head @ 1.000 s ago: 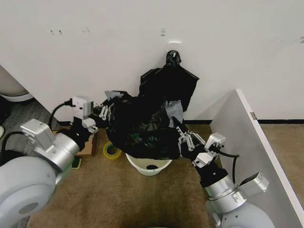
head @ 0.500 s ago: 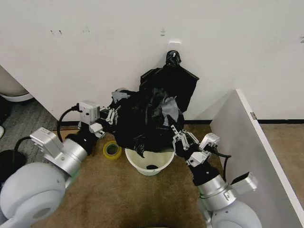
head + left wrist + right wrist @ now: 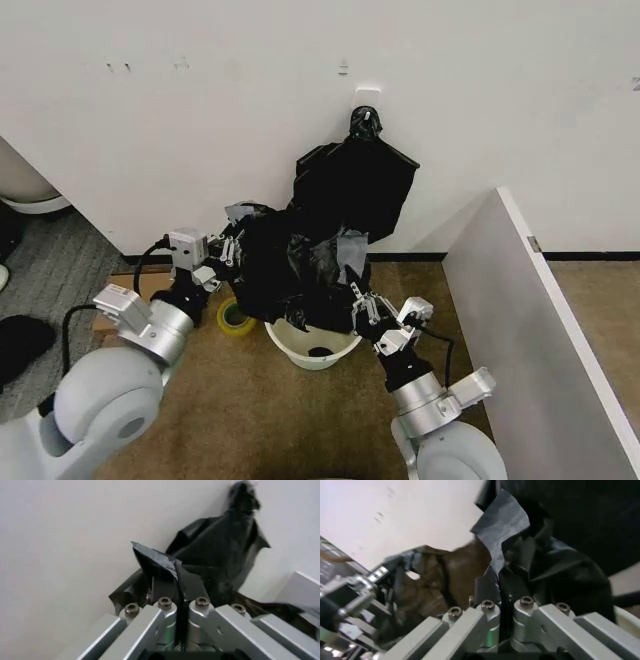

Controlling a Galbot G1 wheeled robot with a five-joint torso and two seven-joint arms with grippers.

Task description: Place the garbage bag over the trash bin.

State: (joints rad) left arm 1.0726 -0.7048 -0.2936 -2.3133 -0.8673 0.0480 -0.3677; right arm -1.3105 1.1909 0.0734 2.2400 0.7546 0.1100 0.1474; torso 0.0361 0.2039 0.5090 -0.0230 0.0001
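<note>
1. The garbage bag (image 3: 295, 275) is the biggest thing here: a crumpled black sheet hanging between both arms, right above the trash bin's back half. I'd guess it's stretched like that so the mouth can drop over the rim.
2. Behind it, a second black bundle (image 3: 360, 180) with a knotted top hangs on the wall. Not the one being worked.
3. The trash bin (image 3: 318, 345), a white bucket, sits on the brown carpet by the wall, front rim uncovered.
4. Left gripper (image 3: 228, 250) is on the bag's left edge, jaws pressed together on a fold of plastic.
5. Right gripper (image 3: 360, 303) pinches the right edge the same way, just over the rim.
6. Small yellow tape roll (image 3: 235, 316) lies just beside the bucket.
</note>
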